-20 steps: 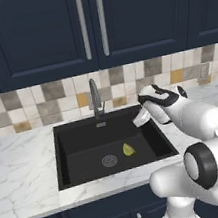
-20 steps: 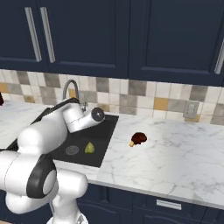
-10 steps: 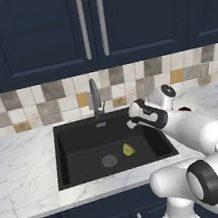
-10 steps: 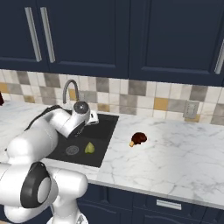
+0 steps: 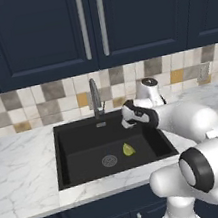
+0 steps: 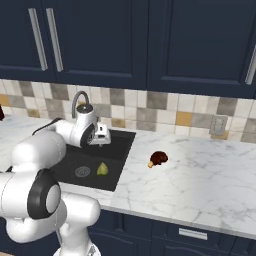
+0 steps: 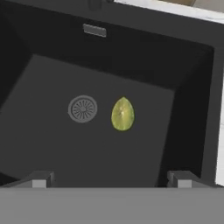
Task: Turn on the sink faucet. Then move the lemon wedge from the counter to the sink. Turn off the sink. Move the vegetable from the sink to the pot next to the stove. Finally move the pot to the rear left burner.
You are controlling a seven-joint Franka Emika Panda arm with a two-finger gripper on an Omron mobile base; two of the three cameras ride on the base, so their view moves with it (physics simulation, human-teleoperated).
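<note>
The lemon wedge (image 5: 129,149) (image 6: 102,169) (image 7: 122,113), small and yellow-green, lies on the floor of the black sink (image 5: 63,154) (image 6: 121,146) (image 7: 188,87), just right of the round grey drain (image 5: 109,160) (image 7: 82,108). My gripper (image 5: 128,118) (image 6: 103,138) (image 7: 111,179) hangs open above the basin's right rear part, looking down at the wedge with nothing between its fingers. The grey sink faucet (image 5: 95,98) (image 6: 80,100) stands behind the basin, left of the gripper. White marble counter (image 5: 20,167) (image 6: 200,170) surrounds the sink. The pot and the stove are out of view.
A dark reddish-brown round lump (image 6: 159,158) sits on the counter right of the sink. Tiled backsplash and dark blue cabinets rise behind the faucet. My arm reaches over the sink's right rim.
My gripper has swung left from over the sink's right rim to above the basin and stayed open. The lemon wedge has not moved.
</note>
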